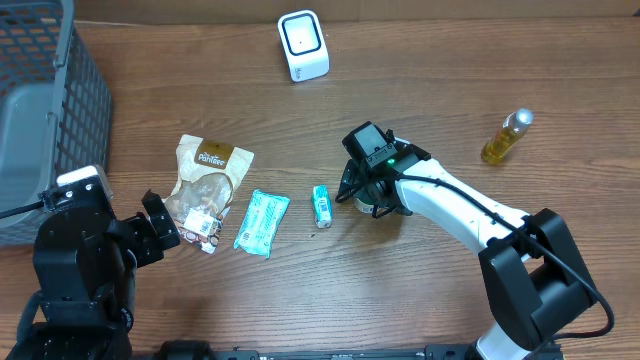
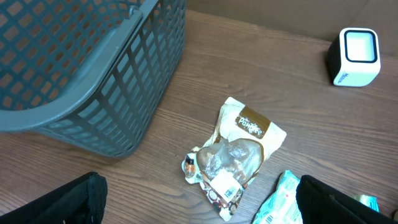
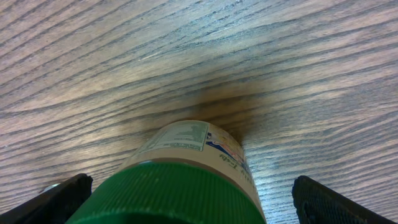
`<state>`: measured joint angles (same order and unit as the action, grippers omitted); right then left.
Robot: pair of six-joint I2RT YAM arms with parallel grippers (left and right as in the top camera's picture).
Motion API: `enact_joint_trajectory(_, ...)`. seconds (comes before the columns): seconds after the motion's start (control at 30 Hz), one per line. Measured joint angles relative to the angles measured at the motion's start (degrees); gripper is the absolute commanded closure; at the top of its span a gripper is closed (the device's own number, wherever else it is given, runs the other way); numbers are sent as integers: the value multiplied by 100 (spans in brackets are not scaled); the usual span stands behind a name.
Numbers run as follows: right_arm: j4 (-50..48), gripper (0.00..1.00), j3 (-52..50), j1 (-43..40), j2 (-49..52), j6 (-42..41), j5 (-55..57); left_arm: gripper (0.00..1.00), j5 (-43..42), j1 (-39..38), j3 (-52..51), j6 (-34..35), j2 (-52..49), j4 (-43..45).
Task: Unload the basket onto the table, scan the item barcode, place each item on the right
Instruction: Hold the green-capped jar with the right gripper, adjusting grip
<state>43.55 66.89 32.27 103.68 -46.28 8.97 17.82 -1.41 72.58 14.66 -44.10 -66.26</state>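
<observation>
Bottle [image 3: 174, 174] with green cap and cream printed label, between released right fingers [image 3: 62, 199]. Left fingers [image 2: 62, 199] likewise released. Open bench [image 3: 186, 50] beyond; scanner [image 1: 303, 45] by far edge.

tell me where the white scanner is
In the overhead view the white scanner stands at the far centre of the table, beyond the snack bag and the right gripper.

The left arm [image 1: 75, 250] sits folded low at the near left. The left hand [image 1: 163, 225] is aimed forward and to the right, its fingers [image 2: 62, 202] spread wide. The right arm [image 1: 450, 205] reaches from the near right toward the middle, white forearm stretched out. The right hand [image 1: 368, 198] points steeply downward, with its fingers [image 3: 339, 199] also spread wide.
</observation>
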Motion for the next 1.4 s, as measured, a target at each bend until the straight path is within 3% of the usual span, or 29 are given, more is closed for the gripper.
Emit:
enact_joint_trajectory(1.03, -33, 0, -17, 0, 0, 2, 164, 0, 0, 0, 0, 0, 0, 0)
enact_joint_trajectory(1.23, -52, 18, -20, 0, 0, 55, 181, 0, 0, 0, 0, 0, 0, 0)
enact_joint_trajectory(1.4, -76, 21, -24, 0, 0, 48, 177, 1, 0, 0, 0, 0, 0, 0)
